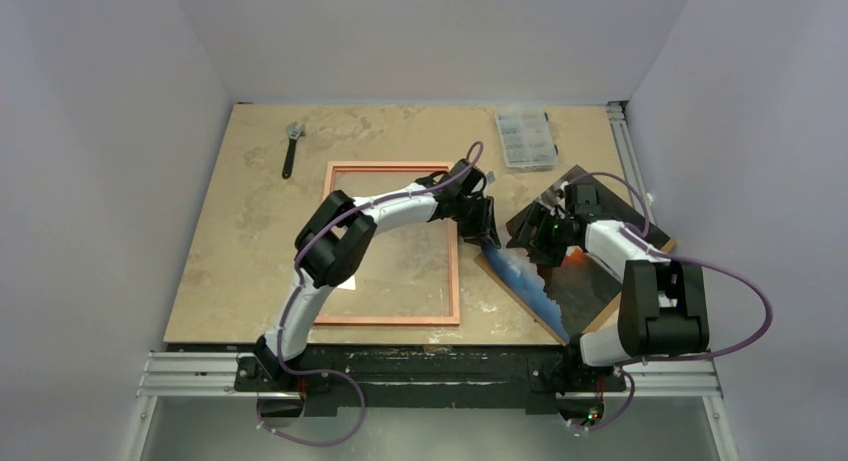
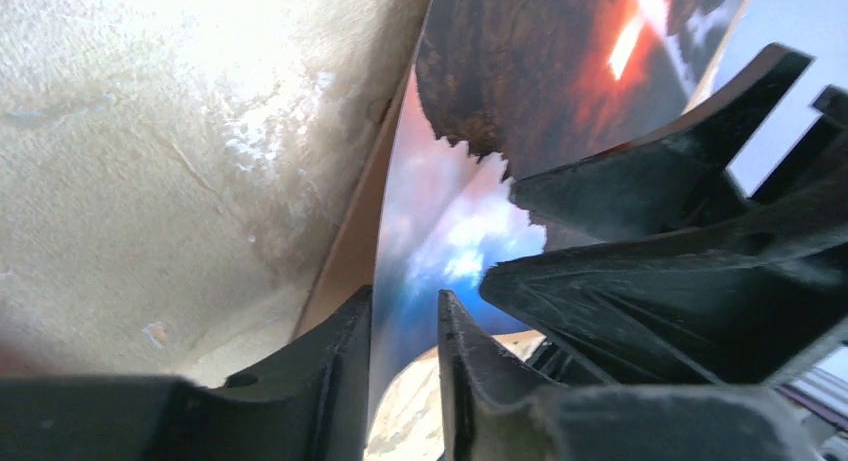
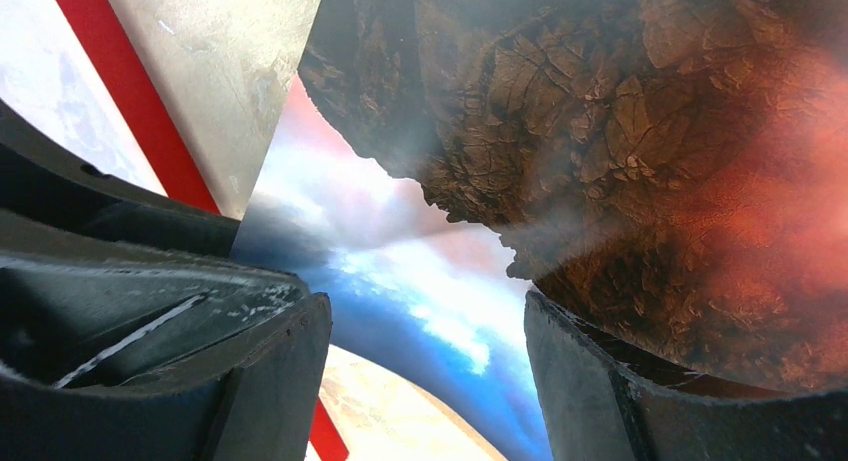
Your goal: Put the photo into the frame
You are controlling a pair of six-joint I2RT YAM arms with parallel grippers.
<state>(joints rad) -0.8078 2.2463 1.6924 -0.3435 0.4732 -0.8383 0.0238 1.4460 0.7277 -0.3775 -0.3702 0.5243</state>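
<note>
The worktop point(image 1: 225, 281) carries the photo point(image 1: 548, 284) close to its near right corner, lying picture side up and slantwise on a brown backing board point(image 2: 352, 236). The board shows as a thin strip along the photo's left edge. The blue, misty part of the print points toward the near edge and the dark rocks and orange glow lie farther back.

The left gripper point(image 2: 405, 299) reaches across from the left to the photo's left edge. Its fingers point(image 2: 340, 381) stand narrow, with the blue margin of the print running up between them. That margin is lifted and bowed off the board. Whether the fingers actually pinch it, I cannot tell.

The right gripper point(image 3: 425, 303) hangs over the left part of the photo, fingers spread wide and holding nothing. Between them the curved blue edge shows, with bare worktop beneath it.

Left of the photo, about mid-worktop, the frame point(image 1: 455, 281) lies flat with its copper-coloured side up, and the left arm crosses over it. Its right rail is near the photo's left edge.

Toward the far edge, a wrench point(image 1: 290, 149) lies on the left and a clear compartment box point(image 1: 527, 138) on the right.
</note>
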